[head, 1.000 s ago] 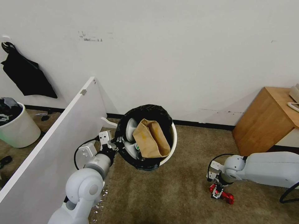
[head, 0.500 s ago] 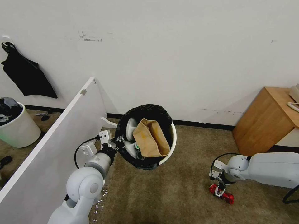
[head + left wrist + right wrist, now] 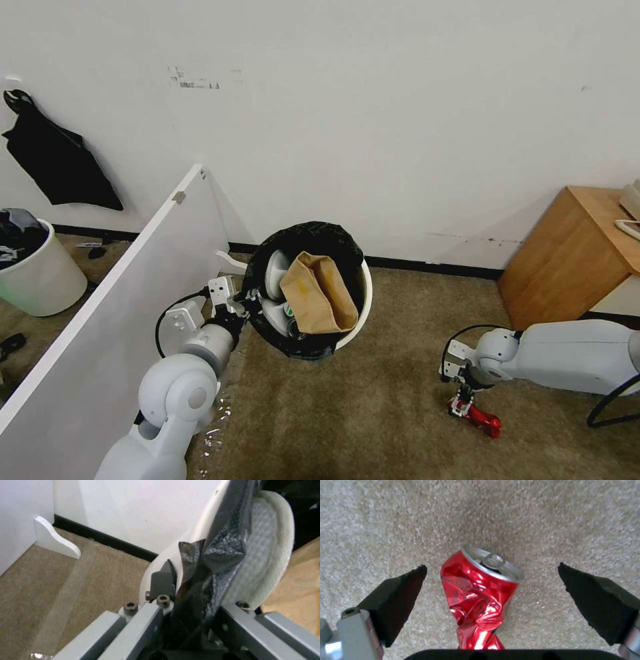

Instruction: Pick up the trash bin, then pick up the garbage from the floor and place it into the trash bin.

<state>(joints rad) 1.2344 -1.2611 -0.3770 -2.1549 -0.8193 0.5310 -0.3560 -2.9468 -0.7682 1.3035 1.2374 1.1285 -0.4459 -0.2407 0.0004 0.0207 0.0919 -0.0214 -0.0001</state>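
**Right gripper over crushed can; bin held at left**

Since the frame a second ago, the right arm has barely moved: the right gripper [image 3: 461, 403] is still over the left end of the crushed red can [image 3: 481, 418], and the trash bin [image 3: 365, 293] has shifted a little left and farther away with the left arm.

I read the right wrist view as follows: the right gripper [image 3: 491, 590] has its two dark fingers [image 3: 398, 597] spread wide, one on each side of the can [image 3: 480, 600], neither touching it. The can lies on the tan carpet [image 3: 553, 517], dented, silver top and pull tab facing away from the gripper.

Left gripper [image 3: 248, 308] is pinched on the near-left rim of the bin. In the left wrist view the left gripper [image 3: 186, 600] clamps the white wall [image 3: 200, 537] and the crinkly black bag [image 3: 220, 555] between its fingers, with a white slipper [image 3: 266, 550] just inside the rim.

I see the bin tilted toward me, off to the left of centre, near the white partition panel [image 3: 113, 300]. Inside it: a tan paper bag [image 3: 317, 293] on top, the slipper [image 3: 275, 270] behind it to the left, and a green-labelled bottle [image 3: 291, 311] partly hidden under the bag.

A wooden cabinet [image 3: 567, 253] stands far right against the wall. A second, pale bin [image 3: 40, 280] sits at far left.
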